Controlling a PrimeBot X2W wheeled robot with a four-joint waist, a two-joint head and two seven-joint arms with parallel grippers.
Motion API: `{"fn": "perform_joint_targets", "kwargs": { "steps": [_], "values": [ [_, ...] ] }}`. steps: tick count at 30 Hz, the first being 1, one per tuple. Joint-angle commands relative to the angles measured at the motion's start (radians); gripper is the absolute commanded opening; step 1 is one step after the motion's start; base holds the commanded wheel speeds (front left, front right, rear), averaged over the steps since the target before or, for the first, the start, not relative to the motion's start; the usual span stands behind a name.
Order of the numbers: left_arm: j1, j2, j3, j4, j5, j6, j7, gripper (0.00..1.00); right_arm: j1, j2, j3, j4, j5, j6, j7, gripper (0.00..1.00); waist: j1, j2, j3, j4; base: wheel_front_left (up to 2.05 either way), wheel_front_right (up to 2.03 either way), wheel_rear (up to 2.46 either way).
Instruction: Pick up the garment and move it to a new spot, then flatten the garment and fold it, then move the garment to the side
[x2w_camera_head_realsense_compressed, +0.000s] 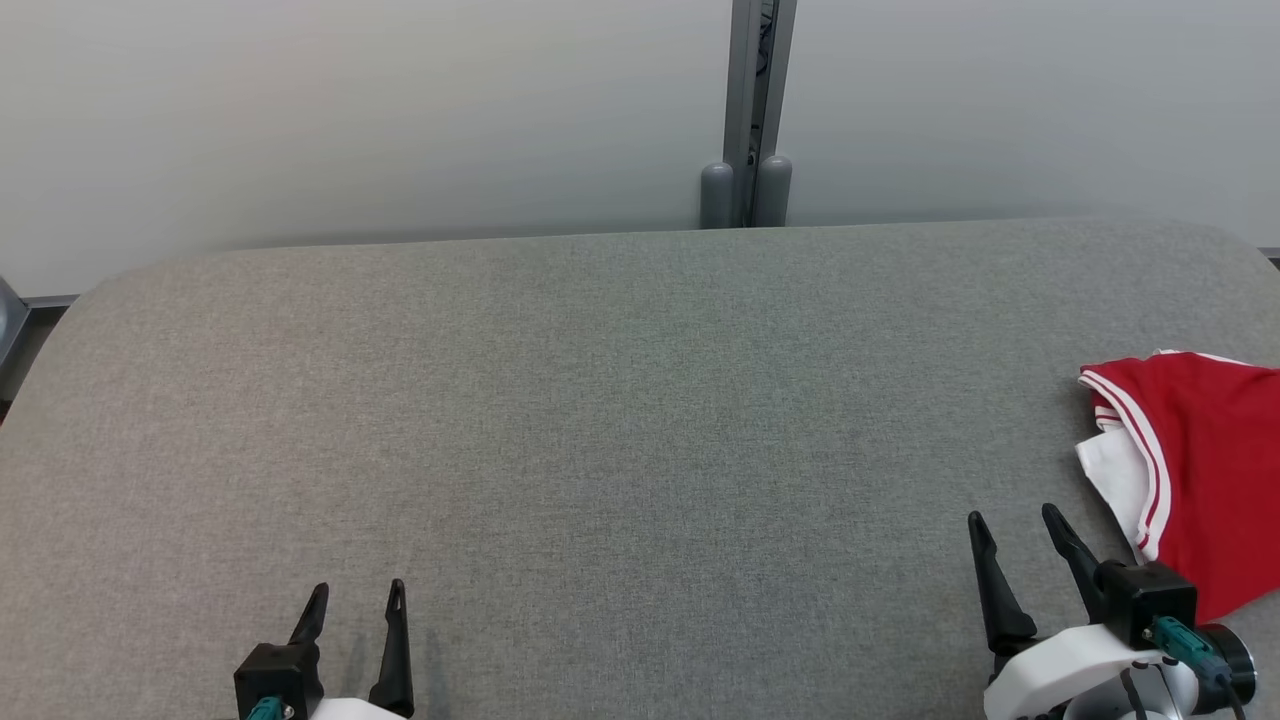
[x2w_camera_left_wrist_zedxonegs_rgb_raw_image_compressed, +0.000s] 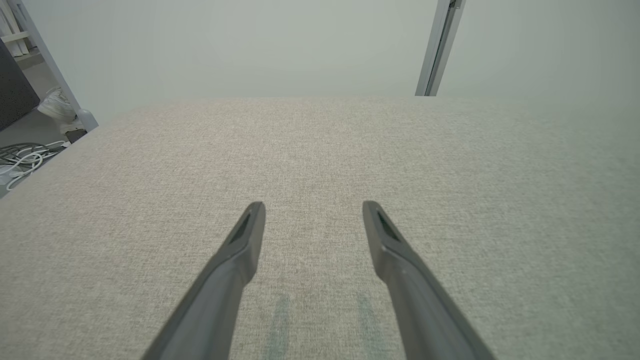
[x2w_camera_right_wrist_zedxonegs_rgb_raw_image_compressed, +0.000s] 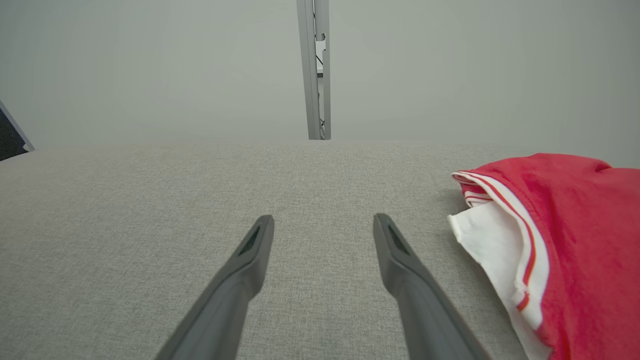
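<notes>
The garment (x2w_camera_head_realsense_compressed: 1205, 470) is red with white trim and red stripes, lying folded at the right edge of the grey fabric table (x2w_camera_head_realsense_compressed: 620, 430); part of it runs out of the head view. In the right wrist view the garment (x2w_camera_right_wrist_zedxonegs_rgb_raw_image_compressed: 575, 240) lies to the right of my fingers. My right gripper (x2w_camera_head_realsense_compressed: 1012, 520) stands open just left of the garment, apart from it, with nothing between its fingers (x2w_camera_right_wrist_zedxonegs_rgb_raw_image_compressed: 255, 240). My left gripper (x2w_camera_head_realsense_compressed: 357, 592) is open at the lower left over bare table, and its fingers (x2w_camera_left_wrist_zedxonegs_rgb_raw_image_compressed: 250, 225) hold nothing.
A pale wall with a grey vertical post (x2w_camera_head_realsense_compressed: 758, 110) stands behind the table's far edge. Beyond the table's left edge, cables (x2w_camera_left_wrist_zedxonegs_rgb_raw_image_compressed: 25, 157) lie on the floor.
</notes>
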Motion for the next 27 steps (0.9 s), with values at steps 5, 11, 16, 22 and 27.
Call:
{"fn": "perform_joint_targets", "kwargs": {
  "steps": [5, 11, 16, 22, 27],
  "values": [
    [-0.014, 0.004, 0.001, -0.007, -0.008, 0.003, -0.001, 1.00, 0.000, -0.006, -0.003, 0.000, -0.003, 0.000, 0.001, 1.00, -0.0001, 0.0000, 0.003, -0.003, 0.00, 0.00, 0.00],
    [-0.016, 0.004, 0.004, -0.010, -0.007, -0.002, -0.001, 1.00, -0.006, -0.006, 0.002, 0.008, -0.001, 0.000, 0.001, 1.00, -0.0001, 0.0000, 0.003, -0.006, 0.00, 0.00, 0.00],
    [-0.018, 0.004, 0.005, -0.010, -0.010, -0.006, -0.001, 1.00, -0.009, -0.006, 0.008, 0.012, 0.004, 0.000, 0.001, 1.00, -0.0001, 0.0000, 0.003, -0.007, 0.00, 0.00, 0.00],
    [-0.002, 0.000, 0.002, -0.007, -0.006, -0.003, 0.000, 1.00, -0.003, 0.000, 0.010, 0.010, 0.001, 0.000, 0.000, 1.00, 0.0000, 0.0000, 0.003, -0.007, 0.00, 0.00, 0.00],
    [-0.003, 0.000, 0.003, -0.008, -0.006, -0.003, 0.000, 1.00, -0.004, -0.001, 0.010, 0.011, 0.001, 0.000, 0.000, 1.00, 0.0000, 0.0000, 0.003, -0.007, 0.00, 0.00, 0.00]
  ]
}}
